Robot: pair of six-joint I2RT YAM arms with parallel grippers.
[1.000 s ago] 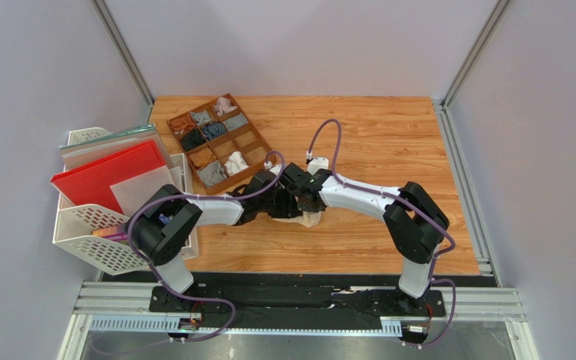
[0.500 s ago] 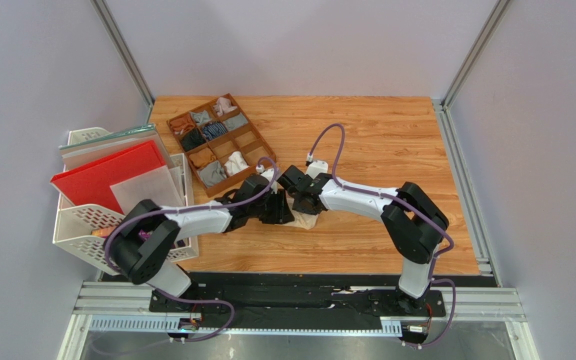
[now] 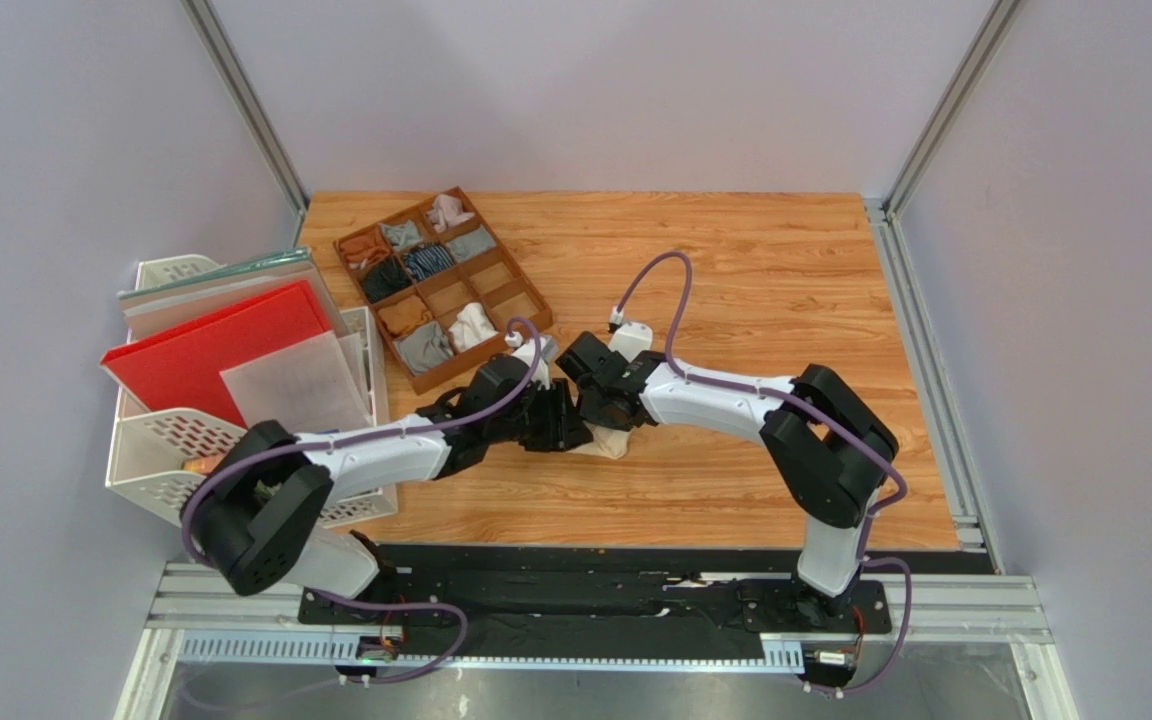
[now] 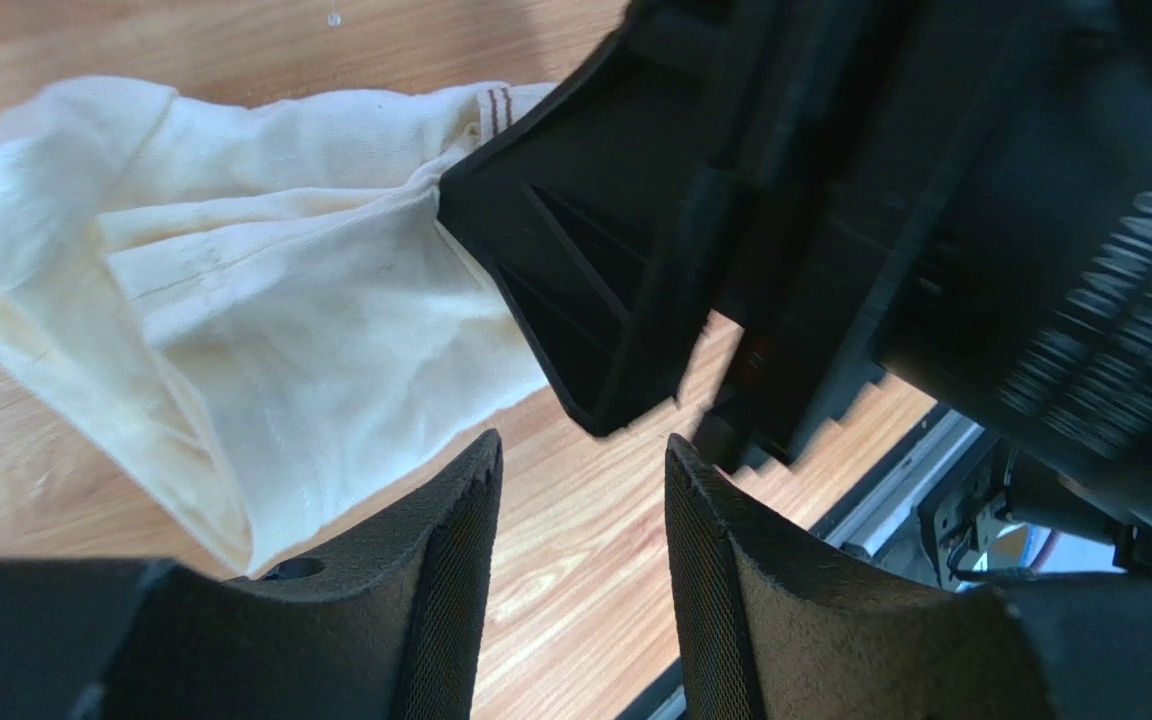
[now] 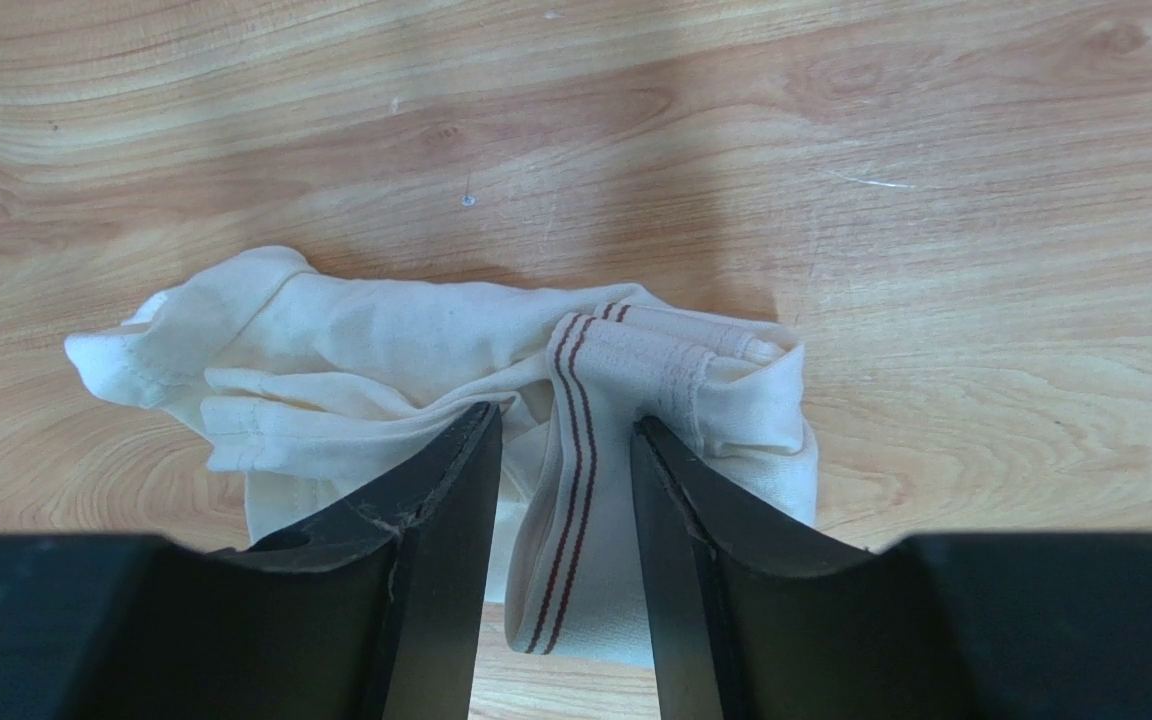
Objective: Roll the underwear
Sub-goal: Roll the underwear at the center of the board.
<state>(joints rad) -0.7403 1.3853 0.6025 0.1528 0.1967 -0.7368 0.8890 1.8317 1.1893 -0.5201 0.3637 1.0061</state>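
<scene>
A cream underwear (image 3: 611, 443) lies crumpled on the wooden table, showing most fully in the right wrist view (image 5: 372, 353). Its waistband (image 5: 575, 450) carries two thin red stripes and runs between the spread fingers of my right gripper (image 5: 567, 428), which is open and hovers just over it. My left gripper (image 4: 582, 450) is open with bare wood between its fingers, right beside the cloth (image 4: 267, 300). From above, the left gripper (image 3: 561, 426) and the right gripper (image 3: 594, 405) nearly touch over the garment. The right gripper's black body (image 4: 868, 210) fills the upper right of the left wrist view.
A brown wooden divider tray (image 3: 504, 281) with small rolled garments sits at the back left. A white file rack (image 3: 162, 465) holding a red folder (image 3: 214, 353) stands off the table's left edge. The table's near edge (image 3: 657, 543) runs below the arms.
My right gripper has opened and let the underwear go. The left arm has risen a little, its gripper still open.
</scene>
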